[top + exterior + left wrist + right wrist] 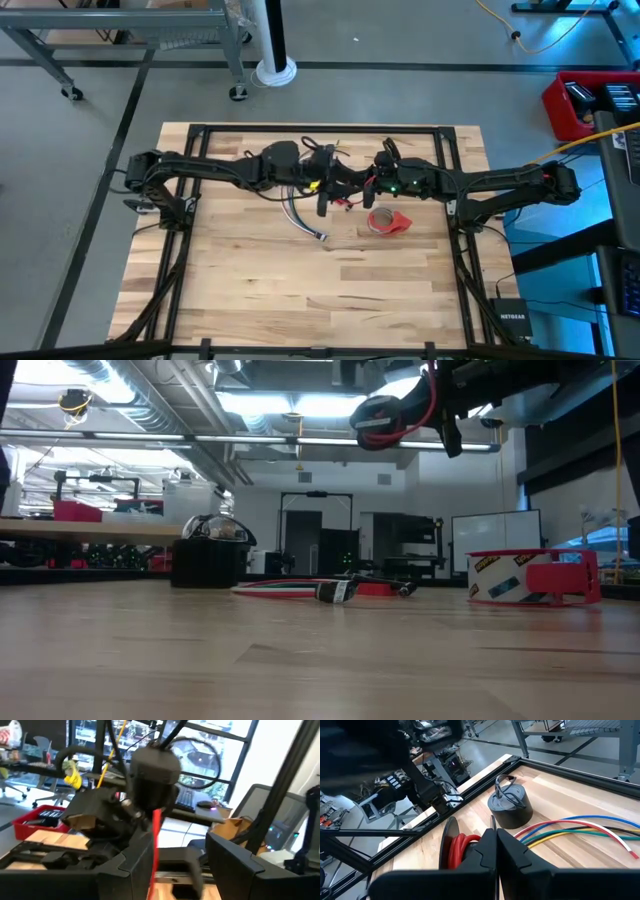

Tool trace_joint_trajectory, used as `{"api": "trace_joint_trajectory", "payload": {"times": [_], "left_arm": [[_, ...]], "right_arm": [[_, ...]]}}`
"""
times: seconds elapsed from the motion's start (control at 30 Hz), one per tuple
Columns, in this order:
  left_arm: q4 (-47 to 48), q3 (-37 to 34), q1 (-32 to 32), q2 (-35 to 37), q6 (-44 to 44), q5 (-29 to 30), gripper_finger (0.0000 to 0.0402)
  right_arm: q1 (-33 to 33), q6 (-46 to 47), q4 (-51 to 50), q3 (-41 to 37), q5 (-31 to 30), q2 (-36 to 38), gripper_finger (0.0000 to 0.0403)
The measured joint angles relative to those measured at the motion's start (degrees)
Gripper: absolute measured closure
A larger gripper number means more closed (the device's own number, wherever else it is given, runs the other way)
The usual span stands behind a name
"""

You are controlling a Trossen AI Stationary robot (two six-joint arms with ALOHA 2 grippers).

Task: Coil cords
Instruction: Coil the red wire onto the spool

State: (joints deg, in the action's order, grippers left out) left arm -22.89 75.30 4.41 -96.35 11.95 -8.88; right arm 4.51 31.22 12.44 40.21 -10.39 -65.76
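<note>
We list, left to right, over a pale wooden slatted table (250, 290). Left gripper (322, 205): raised near the table's middle, fingers apart, a red cord between them. Long bundle of thin red, green, white and grey wires (303, 222): flat on the table below the left gripper. Small black-and-red coil (392, 415): held in the air, clamped in the right gripper (372, 183). Grey coil with black loop (510, 806): standing on the table's far side. Red tape roll (388, 221): on the table, right of the bundle.
</note>
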Motion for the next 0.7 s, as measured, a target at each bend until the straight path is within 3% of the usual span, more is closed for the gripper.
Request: {"api": "trace_joint_trajectory", "payload": {"times": [0.7], "left_arm": [[-0.24,3.36,0.58,-2.58,0.33,-0.08,0.0231]], "right_arm": [[0.0,1.69,0.93,0.0,1.1,-0.33,0.0402]]}}
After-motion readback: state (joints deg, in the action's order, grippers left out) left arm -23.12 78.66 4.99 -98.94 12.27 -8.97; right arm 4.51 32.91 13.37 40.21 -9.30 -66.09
